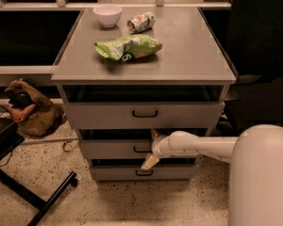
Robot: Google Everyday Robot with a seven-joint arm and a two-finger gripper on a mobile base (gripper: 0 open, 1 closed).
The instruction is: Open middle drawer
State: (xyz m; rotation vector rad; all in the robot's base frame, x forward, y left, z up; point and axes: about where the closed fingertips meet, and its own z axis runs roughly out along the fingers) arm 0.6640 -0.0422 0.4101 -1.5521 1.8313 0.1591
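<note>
Fronting handle point(141, 149) of middle drawer point(111, 149): spread pincer point(152, 149).

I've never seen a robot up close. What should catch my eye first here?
A big white arm reaches in from the right, its pincer open at the front of the middle drawer. Above, on the grey cabinet top, lie a green snack bag, a white bowl and a can.

gripper point(151, 149) against middle drawer point(108, 149), floor point(132, 201) free in front, black stand point(35, 197) left
</note>
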